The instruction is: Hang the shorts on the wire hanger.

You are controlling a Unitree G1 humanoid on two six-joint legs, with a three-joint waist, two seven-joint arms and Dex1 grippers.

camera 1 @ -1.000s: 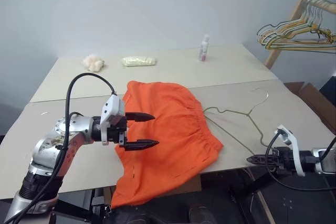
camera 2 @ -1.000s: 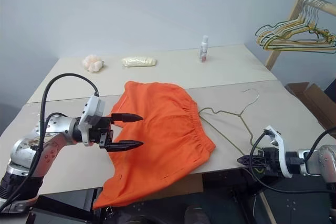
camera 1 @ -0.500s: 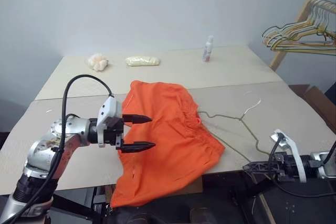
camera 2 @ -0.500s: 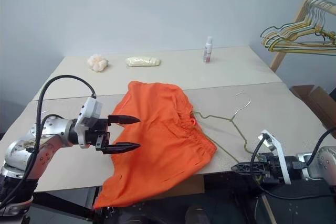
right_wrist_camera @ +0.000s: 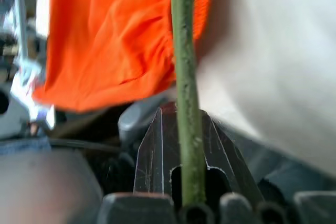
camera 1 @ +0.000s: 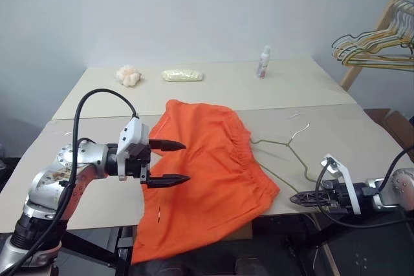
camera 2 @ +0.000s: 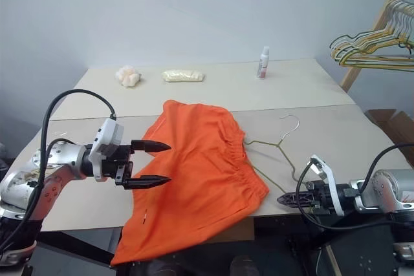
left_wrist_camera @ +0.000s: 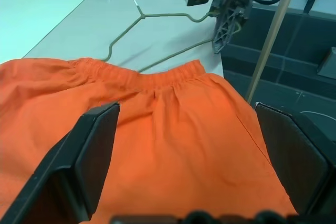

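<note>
Table edge (camera 1: 284, 206), wire hanger (camera 1: 291, 148) pinched in right gripper (camera 1: 299, 199)

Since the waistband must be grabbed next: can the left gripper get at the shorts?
Probably yes: the left gripper hangs open over the shorts, with nothing between its fingers and the fabric.

The two head views look forward and down from above the bench (camera 1: 304, 88), taking in its whole top and the wall behind; they share nearly the same scene. The left wrist view sits close over the shorts (left_wrist_camera: 157, 145), facing across the bench edge toward the right end effector (left_wrist_camera: 223, 27). The right wrist view looks from very near along the hanger (right_wrist_camera: 185, 77) toward the shorts.
</note>
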